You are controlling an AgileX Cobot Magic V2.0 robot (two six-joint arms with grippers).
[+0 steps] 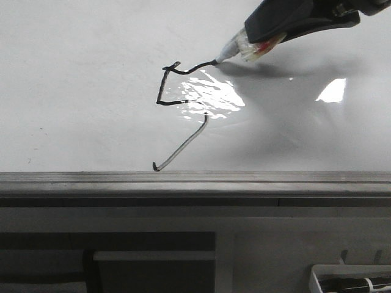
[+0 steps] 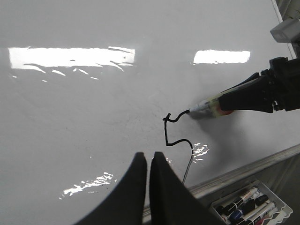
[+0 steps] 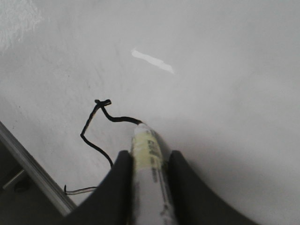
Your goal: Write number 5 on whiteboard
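Observation:
The whiteboard (image 1: 79, 91) fills the scene, glossy white with a glare patch. A thin black number 5 (image 1: 168, 85) is drawn on it, with a greyish hooked tail down to the frame; it also shows in the left wrist view (image 2: 168, 133) and the right wrist view (image 3: 91, 126). My right gripper (image 3: 149, 159) is shut on a white marker (image 3: 147, 159), whose tip touches the right end of the 5's top stroke (image 1: 217, 60). My left gripper (image 2: 149, 159) is shut and empty, held back, away from the board.
The board's grey metal frame edge (image 1: 195, 180) runs along the front. A white tray (image 2: 248, 208) with several spare markers sits below the edge at the right; it also shows in the front view (image 1: 351, 281). Grey cabinet fronts (image 1: 153, 256) lie beneath.

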